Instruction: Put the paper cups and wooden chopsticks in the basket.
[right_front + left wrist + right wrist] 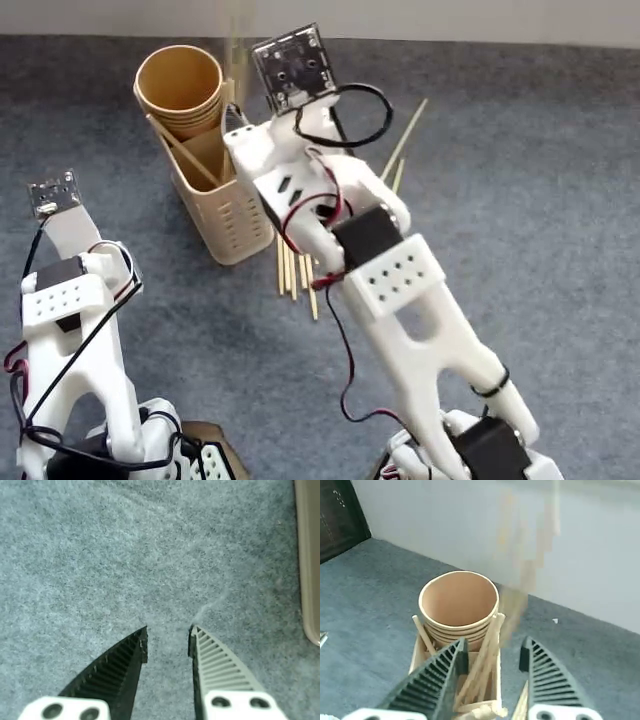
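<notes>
A stack of paper cups (180,85) stands in one end of the cream slotted basket (225,225), with several wooden chopsticks (190,155) leaning beside it. In the right wrist view my right gripper (492,647) hangs open just above the basket (420,655), next to the cups (459,600). Blurred chopsticks (512,610) stand between and beyond its fingers, and others (482,672) rest in the basket. More chopsticks (295,270) lie on the carpet beside the basket, partly under the right arm (300,190). My left gripper (167,630) is open and empty over bare carpet.
Two more chopsticks (405,140) lie on the grey carpet to the right of the right arm. The left arm (65,290) stands at the lower left, apart from the basket, whose wall (310,555) shows at the left wrist view's edge.
</notes>
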Motion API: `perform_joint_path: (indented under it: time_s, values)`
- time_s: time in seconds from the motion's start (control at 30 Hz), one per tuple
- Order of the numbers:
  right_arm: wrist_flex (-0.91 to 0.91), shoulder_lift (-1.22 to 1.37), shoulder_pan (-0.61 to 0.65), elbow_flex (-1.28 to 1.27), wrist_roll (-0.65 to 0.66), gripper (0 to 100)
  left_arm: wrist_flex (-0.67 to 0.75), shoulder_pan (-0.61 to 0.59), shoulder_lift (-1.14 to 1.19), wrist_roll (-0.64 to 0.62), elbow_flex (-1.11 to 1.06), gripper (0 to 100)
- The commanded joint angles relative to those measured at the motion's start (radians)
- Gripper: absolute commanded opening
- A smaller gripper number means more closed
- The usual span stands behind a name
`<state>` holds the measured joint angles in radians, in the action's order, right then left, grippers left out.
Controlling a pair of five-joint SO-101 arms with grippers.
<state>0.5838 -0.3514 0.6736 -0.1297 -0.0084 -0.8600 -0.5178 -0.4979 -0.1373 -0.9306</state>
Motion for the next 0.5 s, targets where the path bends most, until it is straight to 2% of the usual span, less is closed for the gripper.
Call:
perform_joint_path:
  time_s: [0.0,0.17,0.37,0.47]
  values:
    - [0.016,-0.081,-0.013,0.005,0.037,18.7,0.006,0.018,-0.008,0.009,0.002,16]
    - [0.044,-0.094,-0.028,0.004,0.044,18.7,0.006,0.018,-0.008,0.009,0.001,16]
    - [0.314,-0.035,-0.254,0.044,0.057,14.5,0.006,0.018,-0.008,0.009,0.001,16]
    - [0.450,0.081,-0.305,0.047,0.066,14.6,0.006,0.018,-0.008,0.009,0.001,16]
